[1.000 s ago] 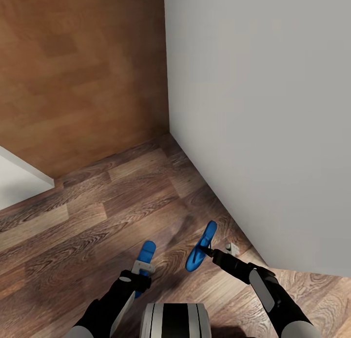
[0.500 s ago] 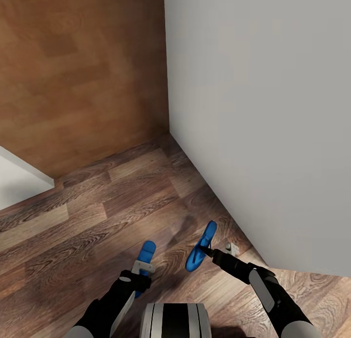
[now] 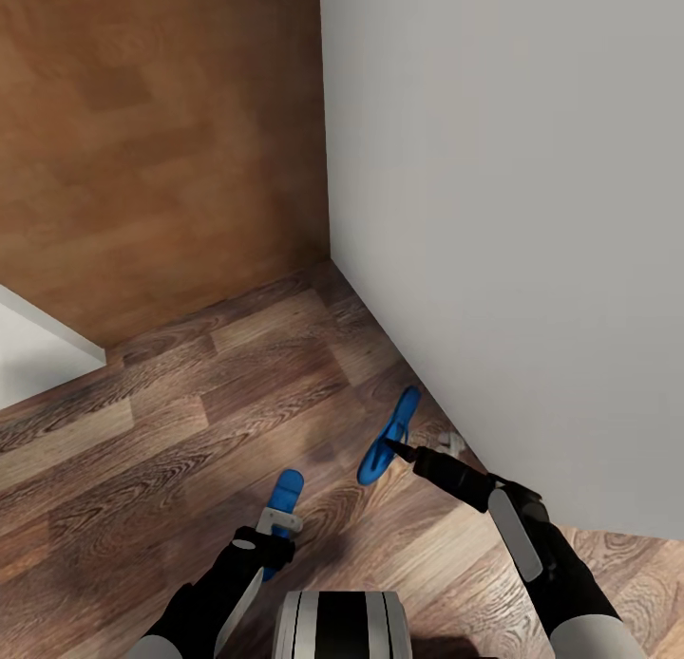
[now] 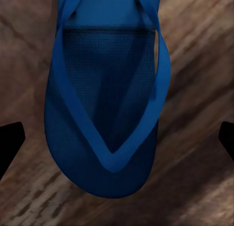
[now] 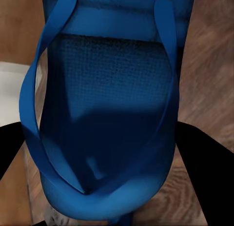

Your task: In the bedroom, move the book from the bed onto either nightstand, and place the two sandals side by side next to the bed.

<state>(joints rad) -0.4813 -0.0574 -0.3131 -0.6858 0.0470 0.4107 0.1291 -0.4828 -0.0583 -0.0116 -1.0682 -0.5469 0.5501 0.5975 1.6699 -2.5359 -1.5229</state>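
A: Start at lower left of the head view. What has the left gripper (image 3: 282, 520) got?

B: A sandal (image 3: 284, 499), its blue tip poking out just past the fingers toward the upper right. In the left wrist view that sandal (image 4: 108, 96) lies flat over the floor (image 4: 195, 153), long axis straight along the fingers, and the dark fingertips (image 4: 9, 140) stand wide at both edges, apart from it. I read that gripper as spread open, not clamping.

A: And the wood door (image 3: 152, 137), upper left?

B: Just background, well apart from both sandals.

A: Right of centre?

B: The second sandal (image 3: 389, 434) hangs off the right gripper (image 3: 404, 450), lifted and tilted, long axis running up-right, close beside the white wall (image 3: 513, 213). In the right wrist view the fingers (image 5: 200, 157) press in on both sides of that sandal (image 5: 107, 113), so it is clenched.

A: So the pairing turns on what?

B: The carried sandal lies to the upper right of the left one, apart from it, and the right arm alone holds it. No bed shows here, so I'd judge both must travel.
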